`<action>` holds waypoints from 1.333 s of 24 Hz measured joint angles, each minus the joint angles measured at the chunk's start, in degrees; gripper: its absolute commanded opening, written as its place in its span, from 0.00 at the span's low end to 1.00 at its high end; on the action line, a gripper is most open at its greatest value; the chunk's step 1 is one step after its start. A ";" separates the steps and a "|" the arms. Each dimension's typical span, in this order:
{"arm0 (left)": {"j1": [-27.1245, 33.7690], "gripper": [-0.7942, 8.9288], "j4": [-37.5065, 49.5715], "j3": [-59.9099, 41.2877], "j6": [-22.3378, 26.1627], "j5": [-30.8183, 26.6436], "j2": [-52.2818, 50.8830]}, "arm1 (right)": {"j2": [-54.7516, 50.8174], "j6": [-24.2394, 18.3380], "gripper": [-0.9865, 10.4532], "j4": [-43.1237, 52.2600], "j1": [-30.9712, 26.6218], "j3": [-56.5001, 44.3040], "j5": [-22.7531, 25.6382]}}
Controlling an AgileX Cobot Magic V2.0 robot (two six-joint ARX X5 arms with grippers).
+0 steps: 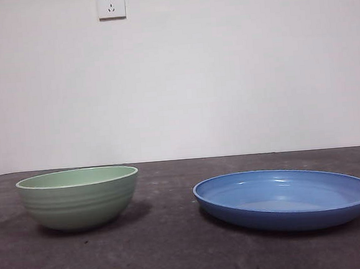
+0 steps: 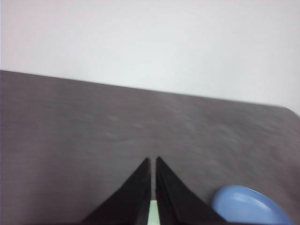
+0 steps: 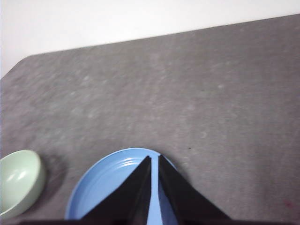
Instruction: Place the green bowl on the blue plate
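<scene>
2 glossy round dishes sit well apart on dark, matte, mottled table (image 1: pixel 176 247). Green bowl (image 1: pixel 79 197): pale mint, faint horizontal ridges on side, lighter rim; interior bare as far as seen. Blue plate (image 1: pixel 286 199): wide, shallow, sloping rim, nothing in it. Left gripper (image 2: pixel 153 161) above table, jaws nearly closed with only a slit between, gripping nothing; sliver of pale green shows through the slit. Right gripper (image 3: pixel 153 159) high above table, short of plate, jaws likewise nearly closed, empty; plate partly hidden behind them. White wall socket (image 1: pixel 111 4) cut off at frame edge.
</scene>
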 measured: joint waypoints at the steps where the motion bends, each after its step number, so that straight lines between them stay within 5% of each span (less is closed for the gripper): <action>1: -0.44 0.10 -0.94 1.88 -0.20 1.84 1.70 | 1.16 0.00 0.10 -1.75 0.63 2.19 -0.02; 9: -3.65 0.10 -2.73 7.98 -2.95 13.75 8.13 | 4.02 0.00 0.10 -2.93 3.02 8.96 -1.55; 22: -3.82 0.13 -2.95 7.98 -3.98 14.16 7.45 | 2.08 0.02 0.10 2.14 3.02 9.11 -1.92; 26: -3.82 0.32 -4.04 7.98 -3.98 14.16 7.45 | 1.90 -0.04 0.12 0.39 3.02 9.11 -4.52; 29: -3.82 0.54 -5.09 7.98 -3.96 14.16 7.45 | 1.88 -0.59 0.29 -1.92 3.02 9.14 -4.98; 32: -3.82 0.64 -5.11 8.00 -3.87 14.16 7.45 | 1.90 -1.20 0.45 -4.07 3.02 9.14 -4.98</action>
